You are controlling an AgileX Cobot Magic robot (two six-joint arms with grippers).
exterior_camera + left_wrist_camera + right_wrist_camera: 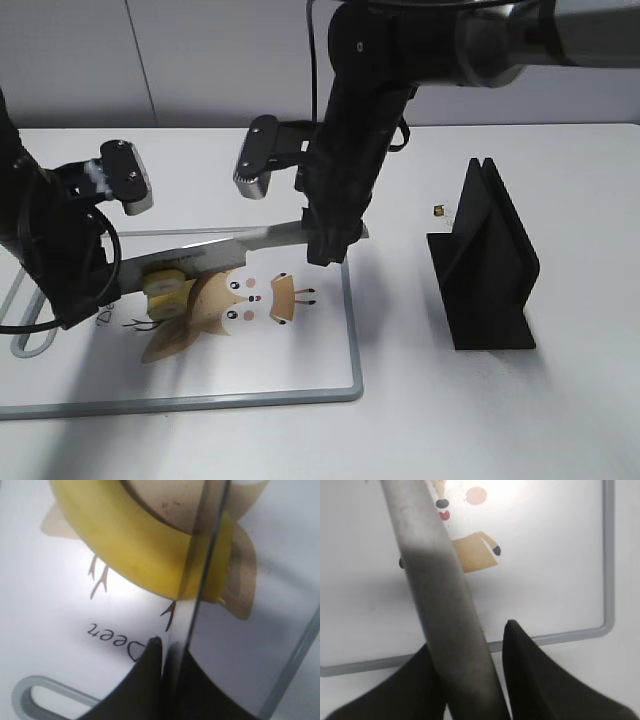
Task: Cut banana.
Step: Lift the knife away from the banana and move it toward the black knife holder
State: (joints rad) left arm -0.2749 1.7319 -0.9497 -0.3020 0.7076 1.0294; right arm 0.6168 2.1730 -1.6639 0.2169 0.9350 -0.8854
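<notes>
Where steel knife [225, 240] presses, curved banana [145, 550] yellows.

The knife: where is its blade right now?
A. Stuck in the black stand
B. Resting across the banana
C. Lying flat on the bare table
B: the knife, held by the right gripper, crosses the banana on the board.
</notes>
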